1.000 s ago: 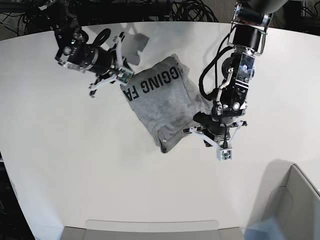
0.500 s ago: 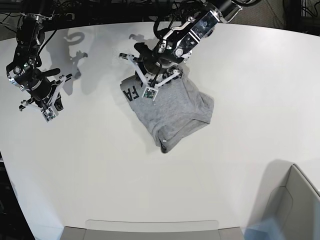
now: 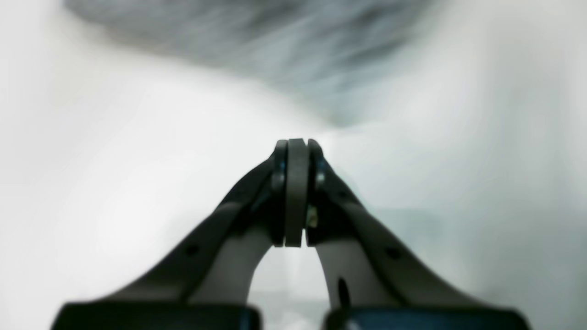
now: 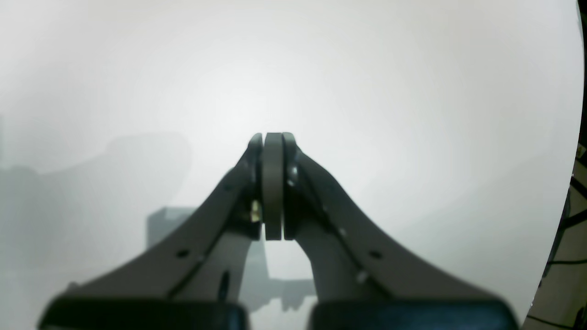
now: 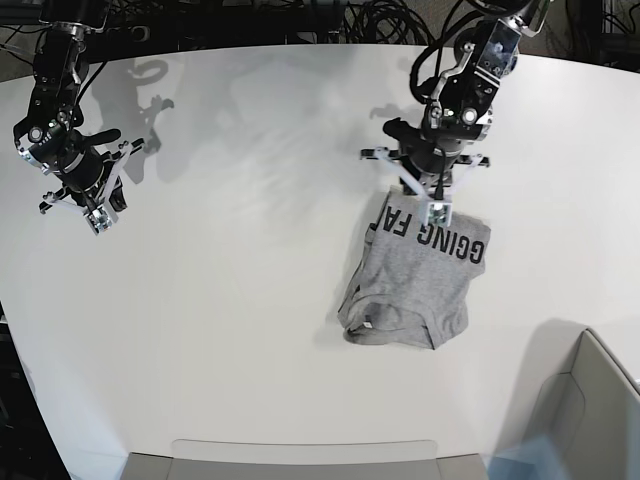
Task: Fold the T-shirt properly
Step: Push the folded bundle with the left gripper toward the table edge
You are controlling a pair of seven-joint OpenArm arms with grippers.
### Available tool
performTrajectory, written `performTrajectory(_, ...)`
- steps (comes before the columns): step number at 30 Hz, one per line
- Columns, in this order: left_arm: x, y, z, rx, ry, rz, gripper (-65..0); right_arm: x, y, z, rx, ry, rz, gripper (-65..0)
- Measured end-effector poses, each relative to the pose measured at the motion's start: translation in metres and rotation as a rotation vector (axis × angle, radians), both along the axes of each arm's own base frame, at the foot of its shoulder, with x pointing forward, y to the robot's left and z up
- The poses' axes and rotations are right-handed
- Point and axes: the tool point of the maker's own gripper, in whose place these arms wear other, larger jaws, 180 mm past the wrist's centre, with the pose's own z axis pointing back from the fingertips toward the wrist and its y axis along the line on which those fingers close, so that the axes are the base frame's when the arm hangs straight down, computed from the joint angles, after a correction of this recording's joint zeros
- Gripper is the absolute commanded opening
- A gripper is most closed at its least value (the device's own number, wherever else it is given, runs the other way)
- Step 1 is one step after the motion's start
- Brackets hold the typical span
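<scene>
Here the shirt (image 5: 418, 290) lies folded on the table (image 5: 230, 330), right of centre in the base view, black lettering up along its far edge. The left gripper (image 5: 437, 200) hangs just above that edge, jaws pressed together, empty. The right gripper (image 5: 88, 212), also closed and empty, is well apart.

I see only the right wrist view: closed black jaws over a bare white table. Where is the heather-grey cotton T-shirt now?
Observer: The heather-grey cotton T-shirt lies far from the right gripper, across the white table, on the left arm's side.
Operator: Does the left gripper hold it?
Observer: No. The left gripper is shut with nothing between its pads, near the shirt's lettered end.
Operator: Is it folded?
Observer: Only partly. It is a bunched packet, with black lettering facing up.
</scene>
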Motion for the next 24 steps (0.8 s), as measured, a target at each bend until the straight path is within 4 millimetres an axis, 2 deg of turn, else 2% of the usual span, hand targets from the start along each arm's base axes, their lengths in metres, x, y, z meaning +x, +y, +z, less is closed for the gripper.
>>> performTrajectory(2,0.019,-0.012,0.020,-0.044,-0.103,-0.002,-65.0,0.001,0.000,0.000,0.000,-0.001,0.000,-65.0)
performTrajectory(3,0.031,-0.011,0.027,-0.041,-0.150,0.005,-65.0,0.001,0.000,0.001,0.001,-0.003,0.000,-65.0)
performTrajectory(7,0.091,0.022,0.054,0.042,-0.378,0.092,-65.0,-0.005,0.002,-0.003,0.003,0.010,0.003,-65.0)
performTrajectory(10,0.129,0.038,0.053,0.097,-0.419,0.127,-65.0,-0.014,0.001,-0.007,-0.010,0.030,0.008,-65.0)
performTrajectory(13,0.150,0.049,0.039,0.134,-0.388,0.144,-65.0,-0.020,0.006,-0.004,-0.011,0.023,0.023,-65.0)
performTrajectory(16,0.153,0.059,0.011,0.170,-0.319,0.178,-65.0,-0.023,0.007,-0.007,-0.010,0.034,0.021,-65.0)
performTrajectory(19,0.140,0.063,-0.036,0.196,-0.198,0.187,-65.0,-0.024,0.006,-0.007,-0.009,0.035,0.021,-65.0)
performTrajectory(22,0.136,0.072,-0.054,0.233,-0.206,0.186,-65.0,-0.024,0.006,-0.007,-0.011,0.034,0.022,-65.0)
performTrajectory(24,0.126,0.090,-0.067,0.274,-0.203,0.198,-65.0,-0.024,0.006,-0.007,-0.012,0.036,0.021,-65.0)
